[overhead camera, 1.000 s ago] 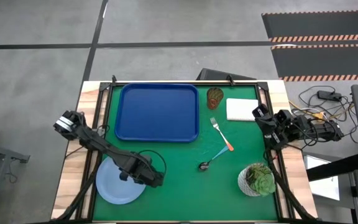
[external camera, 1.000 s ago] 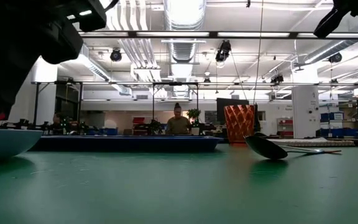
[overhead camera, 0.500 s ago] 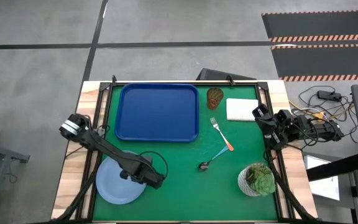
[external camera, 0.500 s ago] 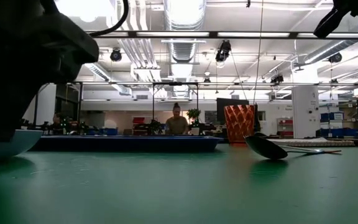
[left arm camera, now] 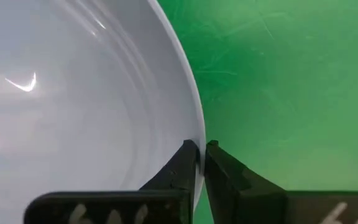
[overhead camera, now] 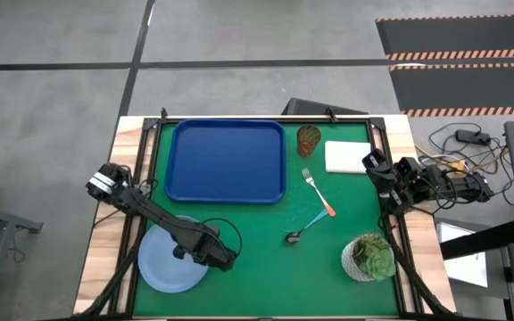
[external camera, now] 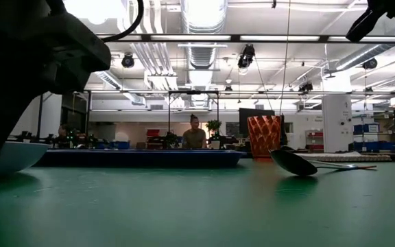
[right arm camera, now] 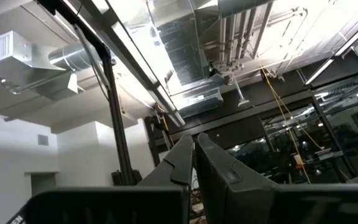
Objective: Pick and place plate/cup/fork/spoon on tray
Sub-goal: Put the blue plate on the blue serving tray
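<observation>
The pale-blue plate (overhead camera: pixel 163 263) lies on the green table at the near left; it also shows in the low view (external camera: pixel 2 156). My left gripper (overhead camera: pixel 205 253) is shut on the plate's right rim, as the left wrist view (left arm camera: pixel 201 149) shows. The dark-blue tray (overhead camera: pixel 226 160) lies at the far left. The reddish cup (overhead camera: pixel 309 139) stands upright right of the tray. The orange-handled fork (overhead camera: pixel 318 193) and blue-handled spoon (overhead camera: pixel 306 226) lie at mid table. My right gripper (overhead camera: pixel 375 165) waits shut at the table's right edge, pointing up (right arm camera: pixel 194 142). My left gripper pinches the plate's raised rim (left arm camera: pixel 197 127) on the plate's right side, between its two fingers, one finger (left arm camera: pixel 182 163) over the plate's inside and one (left arm camera: pixel 222 165) outside. The fingers point almost straight down. The plate rests on the table.
A white pot with a green succulent (overhead camera: pixel 368 257) stands at the near right. A white pad (overhead camera: pixel 346 157) lies at the far right beside the cup. Bare green table lies between the plate and the tray.
My left arm has come down and slightly toward the table's near left, over the plate's right rim. The plate lies where it was.
</observation>
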